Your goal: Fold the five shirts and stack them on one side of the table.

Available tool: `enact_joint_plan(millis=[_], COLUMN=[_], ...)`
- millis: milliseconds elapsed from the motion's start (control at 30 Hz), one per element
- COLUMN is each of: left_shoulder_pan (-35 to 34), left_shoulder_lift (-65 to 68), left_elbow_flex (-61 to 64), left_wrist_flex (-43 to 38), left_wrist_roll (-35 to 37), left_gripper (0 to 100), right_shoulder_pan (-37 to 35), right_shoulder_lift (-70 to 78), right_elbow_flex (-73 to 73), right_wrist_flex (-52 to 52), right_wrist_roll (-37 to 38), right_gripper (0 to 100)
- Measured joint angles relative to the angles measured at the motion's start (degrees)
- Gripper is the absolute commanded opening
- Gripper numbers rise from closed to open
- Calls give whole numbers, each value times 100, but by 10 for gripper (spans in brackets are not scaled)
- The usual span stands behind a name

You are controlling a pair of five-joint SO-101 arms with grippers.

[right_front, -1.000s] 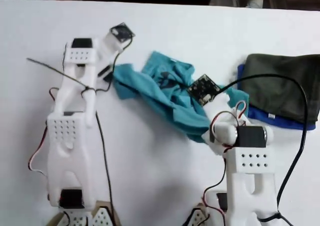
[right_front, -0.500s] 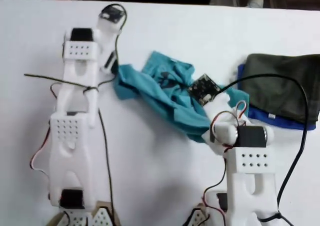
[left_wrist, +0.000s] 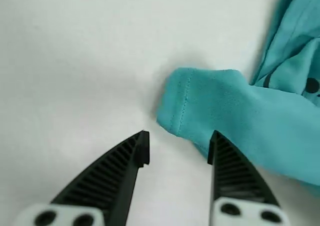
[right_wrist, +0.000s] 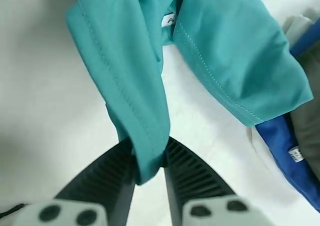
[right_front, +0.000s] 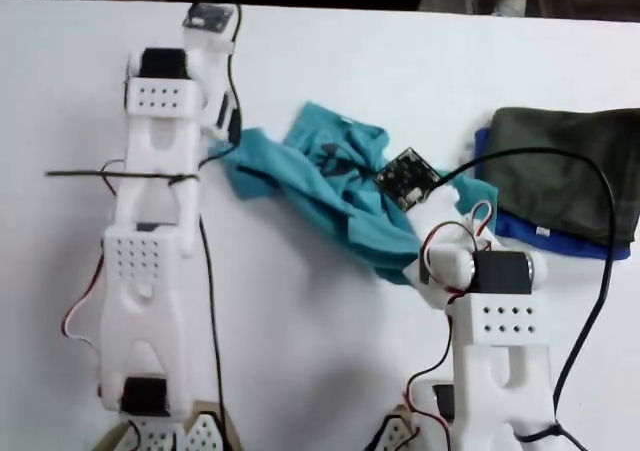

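White table (right_front: 320,81), teal shirt (right_front: 330,196) bunched up in the middle of it.
Got two white arms on the near side: left arm (right_front: 150,251) stretched well up the table, right arm (right_front: 500,331) ending by the shirt's near-right end. Off at the right edge, olive shirt (right_front: 565,186) folded flat on top of a blue shirt (right_front: 560,239), pile right up against the teal one. Right gripper (right_wrist: 149,146) pinched tight on a fold of teal cloth, fabric squeezed between both fingers (right_wrist: 107,173). Left gripper (left_wrist: 179,138) spread fairly wide with nothing in it, over bare table, tips just beside the hemmed left end of the teal shirt. Can't tell if touching.
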Motion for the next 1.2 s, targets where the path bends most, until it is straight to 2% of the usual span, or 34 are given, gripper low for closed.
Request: enact_joint_plan(millis=[167, 300, 600, 867, 933, 1000, 1200], left_shoulder_pan=[18, 0, 18, 18, 18, 18, 88], left_shoulder_lift=[35, 607, 1284, 1336, 1415, 1468, 1521], left_elbow_flex=[-44, -53, -53, -53, -53, -62, -105], left_wrist_flex=[0, -9, -932, -1257, -1319, -1380, -1389], left_wrist_roll=[-255, -273, -281, -281, -281, -343, -580], left_gripper=[212, 212, 229, 223, 164, 24, 25], right_shoulder_pan=[0, 0, 0, 0, 0, 0, 0], right_shoulder_lift=[0, 0, 0, 0, 0, 0, 0], right_elbow_flex=[0, 0, 0, 0, 0, 0, 0], right_wrist_flex=[-35, -88, -88, -88, -88, -88, -97], right_wrist_roll=[0, 0, 0, 0, 0, 0, 0], right_gripper=[22, 22, 22, 22, 22, 22, 22])
